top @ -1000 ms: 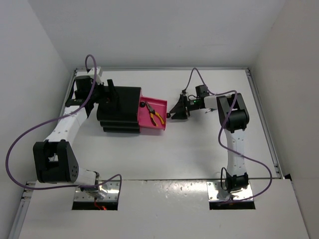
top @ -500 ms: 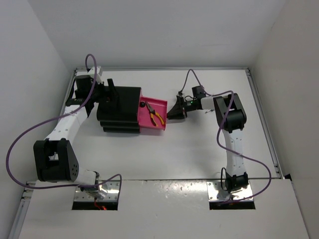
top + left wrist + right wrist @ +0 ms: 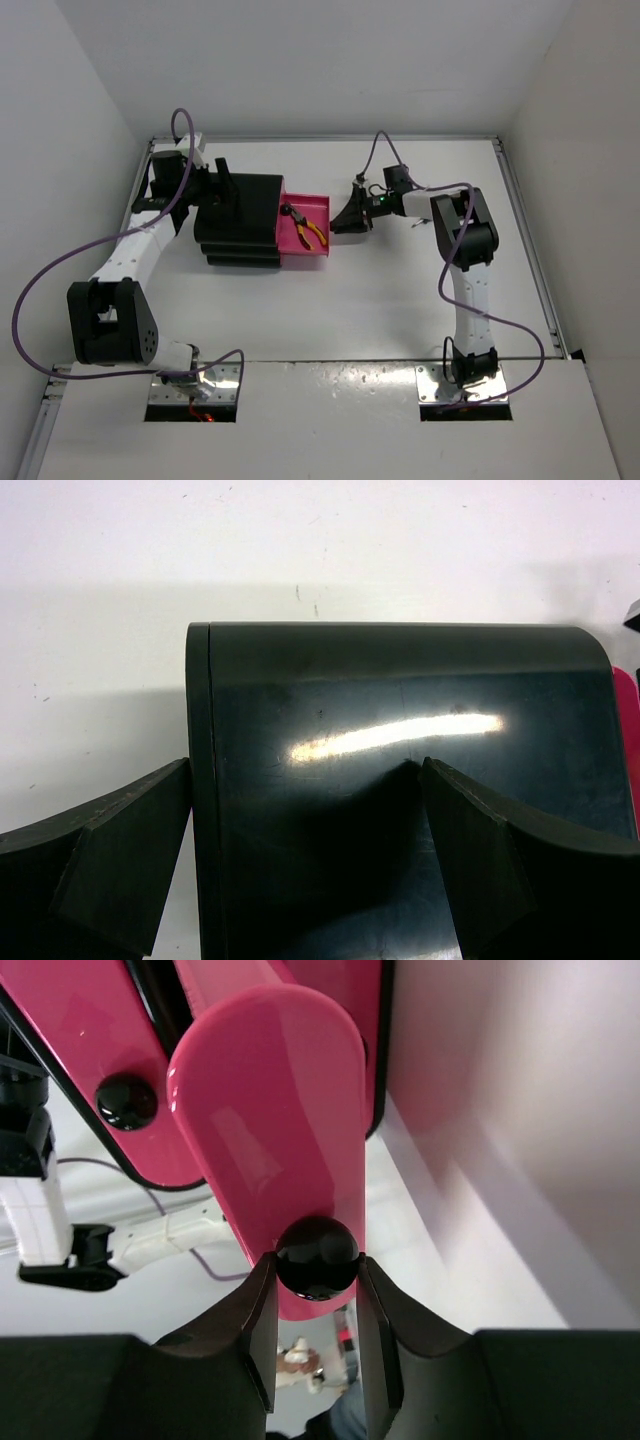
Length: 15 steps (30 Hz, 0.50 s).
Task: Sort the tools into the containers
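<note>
The black cabinet (image 3: 245, 215) stands at the back left, and its glossy top fills the left wrist view (image 3: 400, 730). One pink drawer (image 3: 318, 210) is pulled out to the right. Orange-handled pliers (image 3: 306, 230) lie in it. My right gripper (image 3: 342, 222) is shut on the drawer's round black knob (image 3: 316, 1257), with the pink drawer front (image 3: 270, 1110) above it. A second pink drawer with its knob (image 3: 127, 1100) shows to the left. My left gripper (image 3: 305, 850) is open, one finger (image 3: 120, 865) beyond the cabinet's edge, the other (image 3: 500, 880) over its top.
The white table is walled on three sides, with a raised rim (image 3: 525, 230) along the right. The purple cables (image 3: 45, 290) loop beside both arms. The arm bases (image 3: 470, 365) sit at the near edge.
My right gripper has moved left and slightly back, towards the cabinet, and the pink drawer has shifted a little with it. The left arm and cabinet have not moved.
</note>
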Tool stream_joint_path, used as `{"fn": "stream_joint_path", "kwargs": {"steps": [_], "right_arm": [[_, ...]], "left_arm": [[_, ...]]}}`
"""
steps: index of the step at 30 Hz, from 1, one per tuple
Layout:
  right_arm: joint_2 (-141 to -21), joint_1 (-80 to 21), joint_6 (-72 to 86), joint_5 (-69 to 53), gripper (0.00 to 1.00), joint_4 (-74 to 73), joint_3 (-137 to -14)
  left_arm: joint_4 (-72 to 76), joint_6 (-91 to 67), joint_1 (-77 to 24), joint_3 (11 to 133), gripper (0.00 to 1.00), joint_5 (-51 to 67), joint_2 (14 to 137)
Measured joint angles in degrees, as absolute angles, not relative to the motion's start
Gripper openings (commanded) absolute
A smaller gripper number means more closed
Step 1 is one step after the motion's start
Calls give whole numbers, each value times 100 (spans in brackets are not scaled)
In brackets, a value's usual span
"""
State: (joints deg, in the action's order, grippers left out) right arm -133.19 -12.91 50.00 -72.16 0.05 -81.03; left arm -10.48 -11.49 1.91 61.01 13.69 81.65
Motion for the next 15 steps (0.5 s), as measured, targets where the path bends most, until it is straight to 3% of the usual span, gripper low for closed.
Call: {"fn": "stream_joint_path", "kwargs": {"steps": [15], "right_arm": [[-13032,-1900,5933,-6698,9,683,-8082]], "left_arm": [[-1044,-1149,191,6101,100,1369,8162]]}}
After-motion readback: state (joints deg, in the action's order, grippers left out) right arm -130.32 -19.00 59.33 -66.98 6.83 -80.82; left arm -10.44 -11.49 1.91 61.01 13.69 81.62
